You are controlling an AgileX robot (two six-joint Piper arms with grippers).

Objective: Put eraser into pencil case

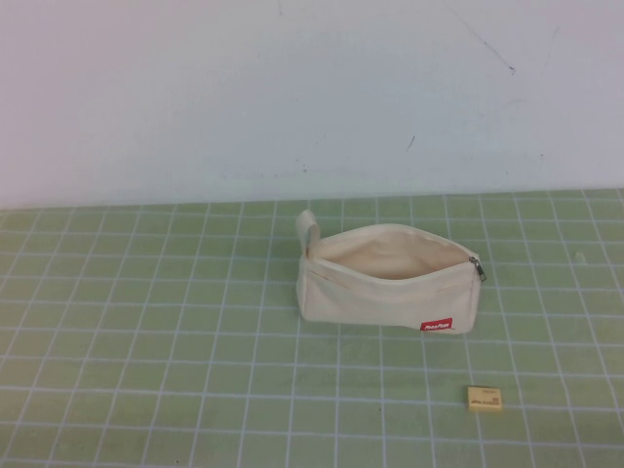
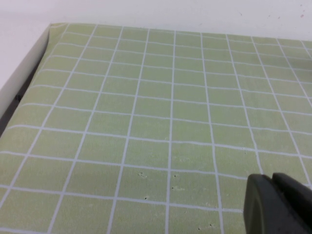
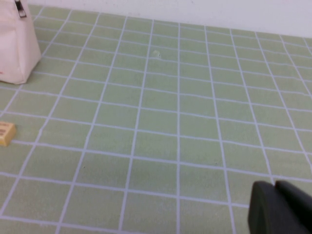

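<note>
The pencil case (image 1: 388,276) is lying near the far edge of the green gridded worktop (image 1: 146,341), a little to the right of the middle, with its mouth gaping open, its loop tab (image 1: 309,228) pointing to the left and its zipper pull (image 1: 477,269) at the right end. A small red label (image 1: 436,325) is showing on its near side. The eraser (image 1: 485,398) is lying flat toward the near right corner, apart from the pouch.

The high view is showing neither arm. The right wrist view is catching the eraser (image 3: 6,133) and one end of the pouch (image 3: 17,46), and a dark part of the right hand (image 3: 280,208) at its corner. The left wrist view is showing only bare grid, the left edge of the worktop and a dark part of the left hand (image 2: 275,204). Both hands are pressed together, empty.
</note>
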